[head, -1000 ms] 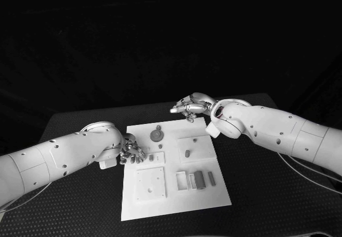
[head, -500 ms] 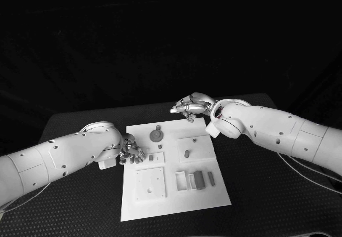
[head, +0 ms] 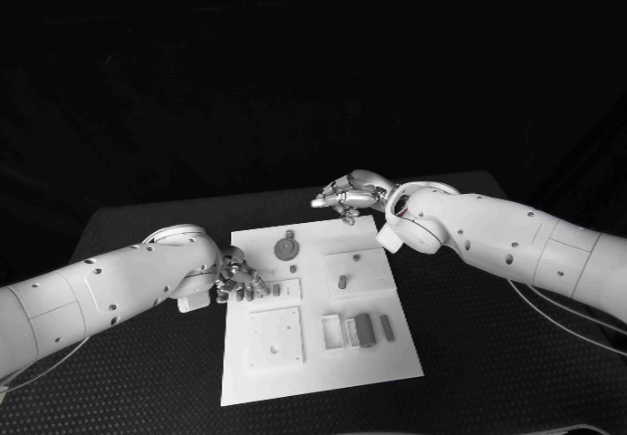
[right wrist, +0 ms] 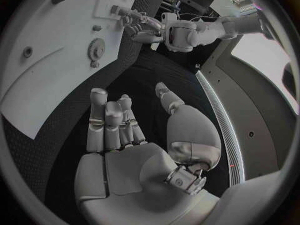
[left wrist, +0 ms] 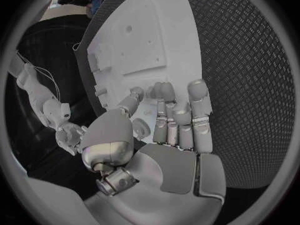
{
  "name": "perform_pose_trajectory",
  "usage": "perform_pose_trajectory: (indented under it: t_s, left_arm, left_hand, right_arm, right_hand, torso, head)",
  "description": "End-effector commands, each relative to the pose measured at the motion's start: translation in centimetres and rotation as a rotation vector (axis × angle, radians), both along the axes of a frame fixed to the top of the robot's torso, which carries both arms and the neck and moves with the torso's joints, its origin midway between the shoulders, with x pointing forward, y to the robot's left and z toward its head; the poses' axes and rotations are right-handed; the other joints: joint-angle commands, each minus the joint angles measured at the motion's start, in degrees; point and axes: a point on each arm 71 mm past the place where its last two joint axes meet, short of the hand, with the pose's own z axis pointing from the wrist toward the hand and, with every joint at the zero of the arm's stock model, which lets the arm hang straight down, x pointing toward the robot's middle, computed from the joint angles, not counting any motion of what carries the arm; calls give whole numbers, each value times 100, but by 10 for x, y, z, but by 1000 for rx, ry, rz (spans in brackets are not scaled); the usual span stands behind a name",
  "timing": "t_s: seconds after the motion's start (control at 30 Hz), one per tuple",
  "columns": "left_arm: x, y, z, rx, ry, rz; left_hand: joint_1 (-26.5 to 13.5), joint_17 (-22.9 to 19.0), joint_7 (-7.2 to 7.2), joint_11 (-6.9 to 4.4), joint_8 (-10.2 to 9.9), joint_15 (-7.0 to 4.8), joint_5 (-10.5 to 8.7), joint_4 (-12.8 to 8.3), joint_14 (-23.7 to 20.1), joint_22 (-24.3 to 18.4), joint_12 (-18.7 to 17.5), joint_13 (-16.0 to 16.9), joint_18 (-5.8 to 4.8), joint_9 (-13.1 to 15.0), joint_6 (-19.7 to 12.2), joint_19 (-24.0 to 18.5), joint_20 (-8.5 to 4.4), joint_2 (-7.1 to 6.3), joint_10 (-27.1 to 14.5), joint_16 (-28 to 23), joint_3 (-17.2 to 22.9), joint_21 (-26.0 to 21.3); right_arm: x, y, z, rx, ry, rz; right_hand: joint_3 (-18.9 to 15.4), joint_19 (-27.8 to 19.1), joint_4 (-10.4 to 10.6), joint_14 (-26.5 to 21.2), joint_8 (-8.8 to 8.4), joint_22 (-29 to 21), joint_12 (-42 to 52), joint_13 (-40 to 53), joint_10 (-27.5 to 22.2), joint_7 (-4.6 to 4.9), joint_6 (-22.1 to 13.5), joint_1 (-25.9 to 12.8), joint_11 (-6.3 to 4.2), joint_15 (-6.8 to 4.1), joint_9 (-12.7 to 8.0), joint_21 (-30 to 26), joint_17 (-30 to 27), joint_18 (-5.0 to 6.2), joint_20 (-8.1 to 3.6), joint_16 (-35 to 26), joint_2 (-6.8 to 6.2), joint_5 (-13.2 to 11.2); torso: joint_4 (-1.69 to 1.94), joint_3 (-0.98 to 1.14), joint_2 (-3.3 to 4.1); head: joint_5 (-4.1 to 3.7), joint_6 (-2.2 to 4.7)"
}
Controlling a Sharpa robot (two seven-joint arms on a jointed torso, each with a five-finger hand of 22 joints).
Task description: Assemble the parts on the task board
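The task board (head: 320,362) lies in the middle of the black table (head: 144,381), small parts (head: 369,328) near its right edge. My left hand (head: 239,279) rests at the board's 9 o'clock edge, fingers together, whether pinching I cannot tell. My right hand (head: 348,197) hovers at 12 o'clock, loosely curled, empty. I fear the left hand pushes the board sideways
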Motion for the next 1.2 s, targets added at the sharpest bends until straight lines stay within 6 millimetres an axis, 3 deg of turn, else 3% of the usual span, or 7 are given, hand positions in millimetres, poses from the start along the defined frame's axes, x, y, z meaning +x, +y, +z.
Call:
perform_pose_trajectory:
  t_s: [0.03, 0.53, 0.63, 0.73, 0.87, 1.03, 1.2]
  left_arm:
    - [-2, 3, -6, 10, 2, 11]
    - [3, 22, 1, -114, -62, 124]
    - [6, 28, 10, -225, -86, 181]
    - [10, 33, 22, -322, -158, 208]
    - [12, 33, 34, -442, -256, 206]
    - [14, 24, 45, -505, -405, 110]
    - [10, 6, 55, -436, -574, -114]
  left_hand:
    - [-12, 8, 5, 3, -15, -27, -31, 54, -50, 95, -20, 9, 184, 12, -51, -30, -20, -80, -31, -22, -2, -34]
    - [51, 2, 24, 17, -37, -17, -25, 57, -88, 89, -46, 6, 200, 30, -122, -66, -20, 13, -91, -51, 28, -70]
    - [193, -99, 174, 162, -210, 130, -20, -98, -341, 30, -207, -54, 155, -26, -465, -378, 95, 128, -436, -275, 49, -278]
    - [468, -305, 423, 426, -484, 392, 76, -398, -774, -125, -527, -234, 124, -207, -905, -834, 350, 207, -901, -685, 157, -647]
    - [966, -579, 568, 612, -612, 580, 253, -641, -1052, -365, -893, -488, 103, -389, -1091, -1127, 554, 167, -1067, -1149, 360, -1036]
    - [1650, -722, 606, 720, -697, 671, 511, -705, -1051, -511, -1313, -772, 124, -613, -1191, -1130, 651, 151, -1064, -1363, 432, -1234]
    - [2124, -845, 609, 853, -736, 810, 503, -702, -1109, -651, -1914, -1121, 143, -780, -1109, -1213, 782, 105, -1038, -1615, 510, -1448]
  right_arm:
    - [-1, 1, 0, 2, 0, 10]
    - [0, -1, 0, -1, 0, 4]
    - [0, -3, -1, -2, -1, 0]
    - [0, -5, -1, -3, -1, -4]
    - [0, -5, -1, -4, -1, -5]
    - [1, -6, -1, -5, -2, -8]
    - [1, -7, -1, -5, -3, -11]
  right_hand:
    - [-29, 4, -6, -53, -40, 92, 15, -10, -30, 50, -14, -11, 3, -3, 7, -38, -7, 180, -29, 22, 20, 11]
    - [-21, 4, -14, -54, -41, 92, 17, -13, -31, 50, -15, 3, 3, -2, 7, -38, -8, 180, -30, 22, 29, 11]
    - [-17, 5, -22, -53, -40, 92, 18, -14, -32, 50, -14, 15, 3, -2, 7, -38, -9, 180, -31, 22, 34, 11]
    - [-16, 5, -23, -53, -40, 92, 18, -14, -31, 50, -14, 18, 3, -2, 8, -37, -9, 180, -31, 23, 36, 11]
    - [-16, 5, -25, -53, -40, 92, 19, -14, -32, 50, -14, 19, 3, -2, 8, -37, -9, 180, -31, 23, 37, 11]
    - [-15, 5, -27, -53, -40, 92, 19, -15, -32, 50, -13, 23, 3, -2, 8, -37, -9, 180, -31, 23, 38, 11]
    - [-14, 5, -31, -53, -40, 92, 20, -16, -32, 50, -12, 28, 3, -2, 8, -37, -9, 180, -32, 23, 41, 11]
  torso:
    - [0, 1, 2]
    - [-2, 5, -1]
    - [7, 6, -4]
    - [10, 4, -4]
    - [7, 4, -5]
    - [5, 0, 0]
    - [-1, -1, 2]
  head:
    - [-1, -3]
    - [0, 23]
    - [-11, 30]
    - [-8, 39]
    - [2, 55]
    - [10, 66]
    - [28, 82]
